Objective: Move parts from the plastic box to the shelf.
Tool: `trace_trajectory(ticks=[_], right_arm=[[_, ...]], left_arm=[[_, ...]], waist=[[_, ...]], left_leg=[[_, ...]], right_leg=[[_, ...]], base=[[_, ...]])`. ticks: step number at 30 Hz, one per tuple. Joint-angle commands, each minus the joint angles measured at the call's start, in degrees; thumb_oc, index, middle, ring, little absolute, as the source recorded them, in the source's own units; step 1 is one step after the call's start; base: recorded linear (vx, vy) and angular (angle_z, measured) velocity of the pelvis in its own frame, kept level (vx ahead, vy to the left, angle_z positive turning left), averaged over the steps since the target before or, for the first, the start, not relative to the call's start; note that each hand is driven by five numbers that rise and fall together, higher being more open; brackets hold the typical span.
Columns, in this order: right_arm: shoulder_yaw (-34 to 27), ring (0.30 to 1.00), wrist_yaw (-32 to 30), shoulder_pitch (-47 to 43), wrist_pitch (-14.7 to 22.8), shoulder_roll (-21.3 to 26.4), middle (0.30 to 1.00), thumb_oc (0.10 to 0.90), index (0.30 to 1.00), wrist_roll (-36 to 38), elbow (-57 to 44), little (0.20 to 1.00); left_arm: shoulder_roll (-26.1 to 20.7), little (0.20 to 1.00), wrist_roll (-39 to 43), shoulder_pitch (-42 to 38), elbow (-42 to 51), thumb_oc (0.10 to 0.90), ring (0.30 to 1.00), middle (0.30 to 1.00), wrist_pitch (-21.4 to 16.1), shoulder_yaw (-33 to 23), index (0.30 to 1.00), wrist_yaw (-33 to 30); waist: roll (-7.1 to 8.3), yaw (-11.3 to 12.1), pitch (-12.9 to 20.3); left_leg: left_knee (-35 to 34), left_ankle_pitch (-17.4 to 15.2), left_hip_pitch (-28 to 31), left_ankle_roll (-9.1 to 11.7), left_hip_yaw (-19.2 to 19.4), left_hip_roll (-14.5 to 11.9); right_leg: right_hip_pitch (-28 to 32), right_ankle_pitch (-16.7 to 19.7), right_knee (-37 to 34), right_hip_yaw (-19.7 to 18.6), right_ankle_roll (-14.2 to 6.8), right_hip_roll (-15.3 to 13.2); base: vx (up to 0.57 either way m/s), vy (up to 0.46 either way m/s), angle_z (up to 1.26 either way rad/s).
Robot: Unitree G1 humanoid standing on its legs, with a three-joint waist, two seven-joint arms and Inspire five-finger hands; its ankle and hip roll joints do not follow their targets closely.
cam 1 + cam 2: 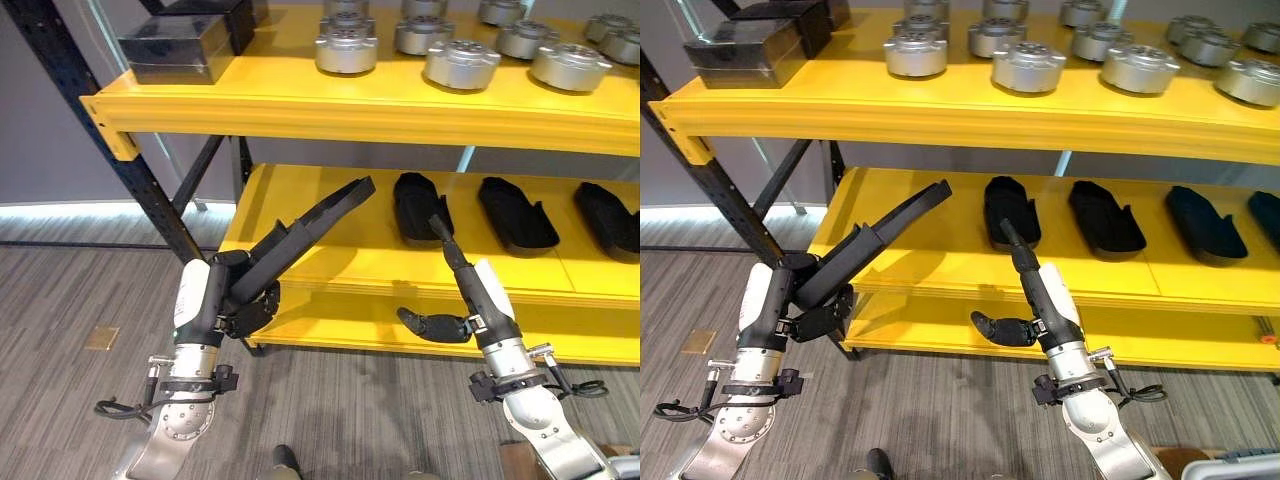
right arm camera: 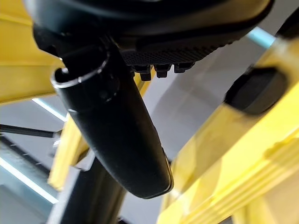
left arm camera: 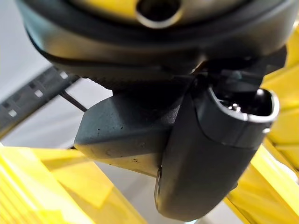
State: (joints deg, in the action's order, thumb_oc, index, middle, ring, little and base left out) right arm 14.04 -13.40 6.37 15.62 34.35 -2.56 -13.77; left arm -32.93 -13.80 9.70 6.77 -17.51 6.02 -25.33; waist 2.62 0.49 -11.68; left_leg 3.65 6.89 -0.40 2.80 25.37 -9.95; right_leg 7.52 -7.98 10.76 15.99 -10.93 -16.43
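Observation:
My left hand [image 1: 243, 303] is shut on a long black plastic part [image 1: 312, 228], gripping its lower end. The part slants up and to the right, its tip over the front left of the lower yellow shelf [image 1: 330, 265]. In the left wrist view the part [image 3: 124, 135] shows beside my thumb [image 3: 210, 154]. My right hand [image 1: 482, 292] is open in front of the shelf's edge, fingers straight and pointing up, thumb out to the left, holding nothing. Four similar black parts [image 1: 420, 205] [image 1: 515, 212] [image 1: 605, 215] lie in a row on the lower shelf.
The upper yellow shelf [image 1: 300, 105] carries several round silver metal parts [image 1: 346, 50] and dark metal blocks [image 1: 178, 45]. A black upright with braces [image 1: 150, 190] stands at the shelf's left end. Grey wood-pattern floor lies below.

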Motion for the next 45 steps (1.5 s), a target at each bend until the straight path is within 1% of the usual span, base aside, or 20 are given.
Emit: trace_trajectory(ticks=[1,4,9,10,11,13,14,15,16,17,18,20,21,22,25,30,36,38,42,45], right_arm=[[-3.01,1.000,-2.42,-7.43,5.10,-0.43,1.000,0.900,1.000,2.81,-5.80,1.000],[-1.27,1.000,-0.77,-9.82,3.41,-1.26,1.000,0.900,1.000,1.48,-7.52,1.000],[-0.95,1.000,-1.49,-11.59,-0.93,-0.62,1.000,0.900,1.000,1.74,-7.48,1.000],[-3.10,1.000,-1.54,-11.33,-1.77,0.14,1.000,0.900,1.000,2.32,-7.88,1.000],[-3.43,1.000,-1.44,-11.32,-1.81,0.22,1.000,0.900,1.000,2.41,-7.95,1.000],[-4.81,1.000,-0.48,-11.12,-2.55,0.14,1.000,0.900,1.000,5.65,-8.07,1.000],[-4.83,1.000,-0.44,-11.12,-2.57,0.17,1.000,0.900,1.000,5.70,-8.09,1.000],[-5.15,1.000,3.51,-10.41,-3.67,-1.10,1.000,0.900,1.000,18.25,-8.38,1.000],[-5.41,1.000,5.67,-9.41,-3.09,-2.33,1.000,0.900,1.000,20.57,-8.42,1.000],[-5.87,1.000,7.84,-8.11,-1.55,-4.35,1.000,0.900,1.000,20.61,-8.68,1.000],[-6.11,1.000,8.95,-7.52,-1.06,-5.21,1.000,0.900,1.000,20.25,-9.07,1.000],[-5.95,1.000,10.07,-7.59,-1.03,-6.39,1.000,0.900,1.000,19.23,-10.30,1.000],[-5.00,1.000,10.11,-8.37,-1.41,-7.51,1.000,0.900,1.000,17.20,-10.78,1.000],[-4.37,1.000,10.15,-8.91,-2.51,-7.98,1.000,0.900,1.000,16.45,-11.52,1.000],[-4.12,1.000,10.14,-6.83,-3.09,-8.03,1.000,0.900,1.000,14.68,-12.75,1.000],[-6.82,1.000,10.87,-3.07,-4.28,-5.32,1.000,0.900,1.000,15.65,-13.10,1.000],[-8.61,1.000,12.24,-1.21,-3.70,-3.09,1.000,0.900,1.000,17.83,-12.08,1.000],[-9.24,1.000,7.74,-0.95,-2.37,-2.87,1.000,0.900,1.000,19.51,-11.81,1.000],[-10.50,1.000,5.51,-1.08,-1.05,-3.61,1.000,0.900,1.000,19.53,-12.16,1.000],[-11.41,1.000,2.66,-1.89,-0.76,-3.91,1.000,0.900,1.000,18.11,-13.90,1.000]], left_arm=[[-0.28,0.300,1.80,-6.73,8.41,0.400,0.300,0.300,-5.08,-4.04,0.300,-2.91],[-0.02,0.300,0.72,-6.66,7.81,0.400,0.300,0.300,-6.51,-4.18,0.300,-4.89],[-0.50,0.300,2.24,-8.01,6.51,0.400,0.300,0.300,-7.30,-4.23,0.300,-2.25],[-0.81,0.300,3.00,-8.29,6.24,0.400,0.300,0.300,-7.68,-4.66,0.300,-0.72],[-0.86,0.300,2.99,-8.40,6.31,0.400,0.300,0.300,-7.54,-4.74,0.300,-0.57],[-1.18,0.300,4.06,-8.59,6.66,0.400,0.300,0.300,-5.84,-5.30,0.300,0.47],[-1.16,0.300,4.07,-8.58,6.69,0.400,0.300,0.300,-5.81,-5.31,0.300,0.49],[-0.69,0.300,6.40,-7.88,6.82,0.400,0.300,0.300,-3.85,-6.01,0.300,-0.65],[-0.49,0.300,6.94,-7.26,7.02,0.400,0.300,0.300,-3.18,-6.60,0.300,-1.05],[-0.02,0.300,7.52,-6.91,7.16,0.400,0.300,0.300,-2.93,-7.45,0.300,-0.41],[0.21,0.300,7.67,-6.91,7.21,0.400,0.300,0.300,-2.96,-7.72,0.300,0.20],[0.75,0.300,6.60,-7.99,7.88,0.400,0.300,0.300,-2.26,-7.15,0.300,0.46],[0.82,0.300,4.94,-8.97,8.07,0.400,0.300,0.300,-1.60,-5.74,0.300,-0.46],[0.80,0.300,3.71,-9.24,8.59,0.400,0.300,0.300,-0.77,-4.81,0.300,-1.49],[0.73,0.300,3.28,-8.09,9.27,0.400,0.300,0.300,-1.21,-4.15,0.300,-2.04],[0.41,0.300,5.47,-3.72,11.30,0.400,0.300,0.300,-4.21,-6.80,0.300,0.38],[-0.28,0.300,4.36,-1.39,11.94,0.400,0.300,0.300,-6.79,-9.24,0.300,0.60],[-0.06,0.300,5.04,-0.90,12.18,0.400,0.300,0.300,-8.30,-8.98,0.300,1.88],[-0.05,0.300,3.95,-1.26,12.22,0.400,0.300,0.300,-8.45,-9.06,0.300,-0.25],[-1.07,0.300,-2.96,-3.78,11.85,0.400,0.300,0.300,-9.51,-9.22,0.300,-4.97]], waist=[[-0.80,-0.32,0.13],[-0.62,0.46,-0.11],[-0.27,1.52,0.75],[0.07,1.61,1.26],[0.07,1.62,1.27],[-0.33,1.35,1.02],[-0.22,1.45,1.11],[-0.42,0.94,0.61],[-0.26,0.63,0.51],[0.46,0.37,0.29],[0.62,0.20,0.04],[2.12,-0.08,-0.76],[3.05,-0.44,-1.80],[3.17,-0.90,-2.66],[2.94,-1.54,-3.19],[2.26,-1.73,-2.98],[1.78,-2.63,-2.98],[1.52,-3.51,-2.76],[0.95,-4.57,-2.54],[-0.35,-6.17,-2.26]], left_leg=[[8.20,-9.04,-3.49,1.82,-3.81,-2.74],[9.54,-9.93,-4.06,1.10,-3.16,-3.06],[10.05,-11.20,-4.27,-1.18,-2.07,-1.96],[8.51,-12.62,-2.51,-2.52,-2.83,0.45],[8.19,-12.86,-2.22,-3.02,-2.85,1.02],[7.20,-13.40,-1.26,-5.51,-2.44,2.52],[7.15,-13.40,-1.34,-5.59,-2.29,2.68],[6.15,-14.47,0.50,-6.45,-3.00,4.11],[5.66,-14.76,1.67,-6.10,-2.75,4.51],[5.80,-15.71,2.67,-5.28,-2.10,4.54],[6.13,-16.26,2.95,-4.86,-1.97,4.17],[6.94,-18.82,3.89,-3.35,-0.92,3.51],[8.16,-19.64,3.95,-2.92,0.42,2.74],[8.45,-20.61,4.61,-2.37,0.69,2.20],[9.70,-20.92,4.04,-1.74,-0.46,1.40],[10.94,-20.22,4.41,-0.42,0.34,-0.97],[10.43,-19.00,5.77,0.65,0.78,-4.11],[8.89,-17.68,6.95,1.71,2.11,-6.08],[7.72,-17.11,7.70,2.38,2.90,-6.95],[7.30,-18.20,8.47,2.66,2.83,-6.98]], right_leg=[[-1.45,-3.55,4.02,3.18,4.97,5.23],[-0.94,-4.24,4.40,3.64,5.04,4.91],[-0.52,-8.06,9.71,5.56,5.23,5.65],[-2.85,-7.29,19.14,6.04,2.92,4.23],[-3.94,-6.71,21.80,6.03,2.52,3.58],[-9.67,-2.64,32.06,6.21,1.81,1.72],[-10.02,-2.72,32.38,5.99,1.75,1.52],[-14.82,-0.37,35.59,5.00,1.27,0.25],[-15.74,-0.02,32.93,5.14,1.78,-0.16],[-15.92,2.06,24.16,6.20,2.07,-1.43],[-15.77,3.23,20.30,6.70,2.11,-1.81],[-17.05,7.87,10.06,7.97,0.03,-5.59],[-18.22,16.07,3.88,8.29,-1.15,-7.57],[-19.64,19.26,1.58,7.12,-2.38,-8.83],[-18.42,17.73,-1.73,3.74,-2.95,-7.46],[-17.01,11.90,1.89,6.24,-1.69,-5.77],[-17.92,7.53,6.66,6.60,-0.59,-5.03],[-18.71,6.93,7.67,6.69,0.07,-4.58],[-19.61,6.31,8.64,6.41,0.36,-4.17],[-21.80,4.67,11.66,4.37,-0.36,-4.17]], base=[[0.07,0.048,0.09],[0.09,0.082,-0.01],[0.15,0.175,-0.01],[0.21,0.238,0.00],[0.22,0.291,-0.10],[0.04,0.175,-0.20],[0.08,0.113,-0.15],[0.16,0.017,-0.13],[0.23,-0.114,-0.31],[0.18,-0.247,-0.44],[0.18,-0.321,-0.41],[0.13,-0.415,-0.06],[0.11,-0.492,0.12],[0.13,-0.418,0.12],[0.22,-0.321,0.27],[0.18,-0.241,0.56],[0.13,-0.176,0.15],[0.12,-0.183,0.03],[0.07,-0.101,0.09],[0.07,-0.087,-0.02]])
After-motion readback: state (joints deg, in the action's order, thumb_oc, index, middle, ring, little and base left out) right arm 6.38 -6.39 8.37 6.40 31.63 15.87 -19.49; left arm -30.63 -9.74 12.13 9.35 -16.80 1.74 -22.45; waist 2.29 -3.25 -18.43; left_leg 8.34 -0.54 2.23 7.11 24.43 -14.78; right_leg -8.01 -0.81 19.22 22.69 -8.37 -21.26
